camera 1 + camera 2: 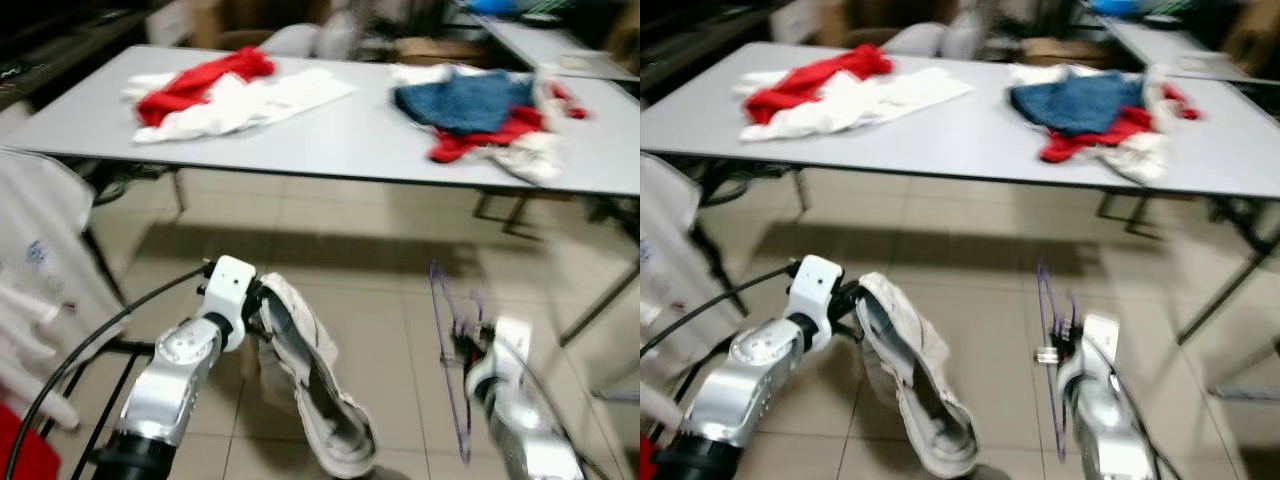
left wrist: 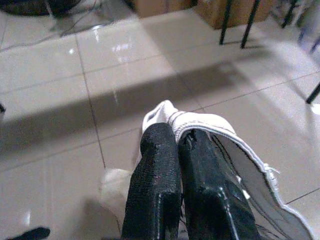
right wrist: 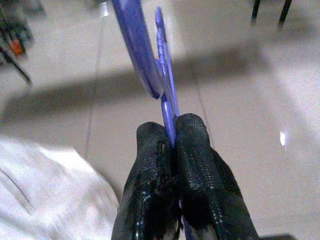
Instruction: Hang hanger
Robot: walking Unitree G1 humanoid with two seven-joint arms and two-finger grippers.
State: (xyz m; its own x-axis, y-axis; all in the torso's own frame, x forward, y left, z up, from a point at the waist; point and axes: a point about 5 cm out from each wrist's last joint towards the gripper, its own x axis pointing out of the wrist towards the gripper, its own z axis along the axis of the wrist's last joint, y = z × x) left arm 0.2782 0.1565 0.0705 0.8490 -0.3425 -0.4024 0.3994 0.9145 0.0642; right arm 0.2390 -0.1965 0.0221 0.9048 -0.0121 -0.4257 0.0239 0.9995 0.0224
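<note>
Hanger (image 1: 447,340), purple, is pinched upright in the right gripper (image 3: 172,132) above the floor; the left gripper (image 2: 177,142) clenches a white garment (image 1: 315,385). That thin grip could twist, dropping it.

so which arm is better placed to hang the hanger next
Right. The right gripper is shut on the thin purple plastic hanger, held upright. The left gripper is occupied, shut on the white cloth garment.

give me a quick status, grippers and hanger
Left gripper shut on white garment. Right gripper shut on purple hanger, held upright above floor. Table with clothes piles ahead; white rack garments at left.
</note>
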